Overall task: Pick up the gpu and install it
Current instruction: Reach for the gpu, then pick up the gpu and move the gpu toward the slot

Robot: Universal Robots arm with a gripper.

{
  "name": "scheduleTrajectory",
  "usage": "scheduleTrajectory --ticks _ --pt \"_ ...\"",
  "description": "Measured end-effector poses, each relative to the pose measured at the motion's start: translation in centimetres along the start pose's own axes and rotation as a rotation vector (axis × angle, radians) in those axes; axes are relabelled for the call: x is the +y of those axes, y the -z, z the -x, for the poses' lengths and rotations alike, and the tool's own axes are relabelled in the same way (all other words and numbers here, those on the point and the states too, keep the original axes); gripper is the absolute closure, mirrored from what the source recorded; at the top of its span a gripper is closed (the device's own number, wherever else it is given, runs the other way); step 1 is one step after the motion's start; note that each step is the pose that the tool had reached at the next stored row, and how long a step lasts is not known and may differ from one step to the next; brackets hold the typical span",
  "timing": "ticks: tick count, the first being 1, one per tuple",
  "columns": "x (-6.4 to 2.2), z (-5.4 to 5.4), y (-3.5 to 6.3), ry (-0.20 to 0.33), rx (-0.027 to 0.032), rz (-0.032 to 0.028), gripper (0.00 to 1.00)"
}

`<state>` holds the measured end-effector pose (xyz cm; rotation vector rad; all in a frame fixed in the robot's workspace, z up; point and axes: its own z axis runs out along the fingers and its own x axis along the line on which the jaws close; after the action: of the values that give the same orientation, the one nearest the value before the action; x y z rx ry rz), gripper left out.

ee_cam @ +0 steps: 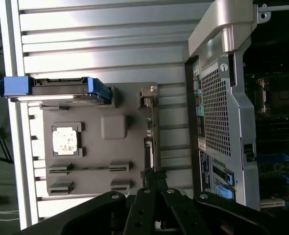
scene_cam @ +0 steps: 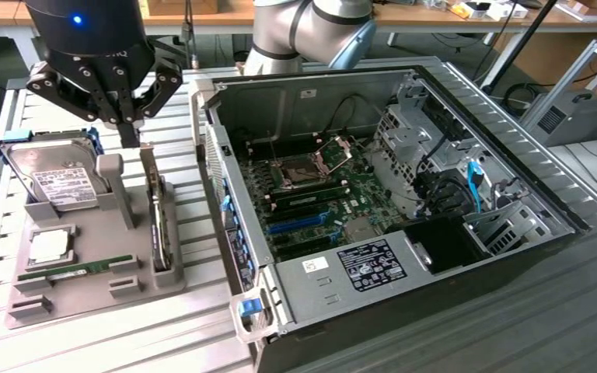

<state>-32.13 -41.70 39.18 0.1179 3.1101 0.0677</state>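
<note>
The gpu [scene_cam: 156, 214] stands on edge in a slot at the right side of a grey holder [scene_cam: 91, 291], its thin top edge showing. In the wrist view the gpu [ee_cam: 150, 139] is a narrow strip running along the holder's [ee_cam: 115, 156] side. My gripper [scene_cam: 130, 138] hangs above the far end of the card, fingers shut together with nothing between them. The shut fingertips of the gripper [ee_cam: 152, 175] line up over one end of the card. The open computer case [scene_cam: 382, 194] lies at the exterior view's right, motherboard [scene_cam: 309, 194] exposed.
The holder also carries a silver hard drive [scene_cam: 60, 183] in a blue bracket, a CPU [scene_cam: 50, 247] and a RAM stick [scene_cam: 75, 270]. The case's perforated rear wall [ee_cam: 223, 112] stands close beside the holder. Everything rests on a ribbed metal table [scene_cam: 174, 334].
</note>
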Motion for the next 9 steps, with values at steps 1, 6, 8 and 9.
scheduleTrajectory --ticks 1,6,8,9 --pt "-0.10 -0.02 0.01 0.000 0.0000 0.0000 0.89" --pt "-0.38 0.00 0.01 0.000 -0.0001 0.0000 0.89" --pt "-0.39 0.00 0.01 0.000 0.0000 0.0000 0.89" --pt "-0.39 0.00 0.01 0.000 0.0000 0.0000 0.89"
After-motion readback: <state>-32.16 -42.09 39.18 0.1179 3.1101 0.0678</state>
